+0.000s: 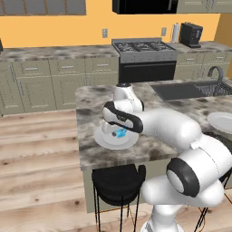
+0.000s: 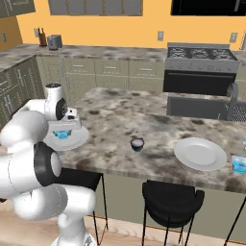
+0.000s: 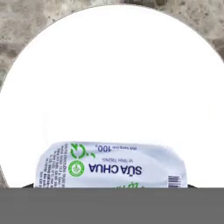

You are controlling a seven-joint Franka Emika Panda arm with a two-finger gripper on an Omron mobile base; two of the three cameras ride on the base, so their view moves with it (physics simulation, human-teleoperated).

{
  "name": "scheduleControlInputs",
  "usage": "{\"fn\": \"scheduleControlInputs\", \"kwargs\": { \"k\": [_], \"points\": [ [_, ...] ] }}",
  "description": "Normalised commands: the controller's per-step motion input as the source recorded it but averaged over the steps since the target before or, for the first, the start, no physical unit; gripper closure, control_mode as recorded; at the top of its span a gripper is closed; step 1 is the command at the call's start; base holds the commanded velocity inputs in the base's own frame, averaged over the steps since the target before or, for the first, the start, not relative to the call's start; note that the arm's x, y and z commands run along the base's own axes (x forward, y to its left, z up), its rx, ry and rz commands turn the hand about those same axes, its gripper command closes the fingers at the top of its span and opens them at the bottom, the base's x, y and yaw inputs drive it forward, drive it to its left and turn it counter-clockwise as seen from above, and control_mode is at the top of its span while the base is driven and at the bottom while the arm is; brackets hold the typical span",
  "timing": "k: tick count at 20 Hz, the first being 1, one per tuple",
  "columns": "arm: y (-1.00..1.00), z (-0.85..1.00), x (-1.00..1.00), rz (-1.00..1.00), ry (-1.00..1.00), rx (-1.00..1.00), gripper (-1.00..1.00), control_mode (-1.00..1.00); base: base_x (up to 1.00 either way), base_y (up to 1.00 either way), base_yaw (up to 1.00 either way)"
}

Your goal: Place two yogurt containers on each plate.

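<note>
A light-blue yogurt container (image 1: 121, 133) (image 2: 61, 134) sits low on the left plate (image 1: 105, 141) (image 2: 78, 139) near the island's left edge. My gripper (image 1: 118, 130) (image 2: 63, 129) reaches down over it, jaws closed around the tub. In the hand view its white printed lid (image 3: 111, 164) lies at the bottom, with the plate (image 3: 113, 65) spread behind it. The dark round cup (image 2: 137, 143) stands mid-counter. The second plate (image 2: 200, 153) (image 1: 223, 121) lies bare at the right, with another light-blue tub (image 2: 239, 164) beside it at the frame edge.
A sink (image 1: 181, 90) with a faucet (image 1: 217, 77) is set into the island's far right. Black stools (image 1: 118, 181) (image 2: 170, 199) stand under the near edge. A stove (image 1: 145, 56) stands at the back wall.
</note>
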Motion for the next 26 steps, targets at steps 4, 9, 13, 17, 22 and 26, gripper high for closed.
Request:
{"fn": "scheduleControlInputs", "kwargs": {
  "k": [4,9,13,17,22,26],
  "points": [
    [0.84,-0.31,0.43,0.04,0.11,-0.03,1.00,-1.00,0.00,0.00,0.00],
    [0.02,-0.09,-0.12,0.00,0.04,-0.02,1.00,-1.00,0.00,0.00,0.00],
    [-0.19,-0.01,-0.15,0.00,0.01,-0.06,1.00,-1.00,0.00,0.00,0.00],
    [-0.01,-0.36,0.02,0.00,-0.01,-0.10,1.00,-1.00,0.00,0.00,0.00],
    [0.00,-0.16,0.00,0.00,0.00,-0.03,1.00,-1.00,0.00,0.00,0.00],
    [0.00,0.00,0.00,0.00,0.00,0.00,-1.00,-1.00,0.00,0.00,0.00]
  ]
}}
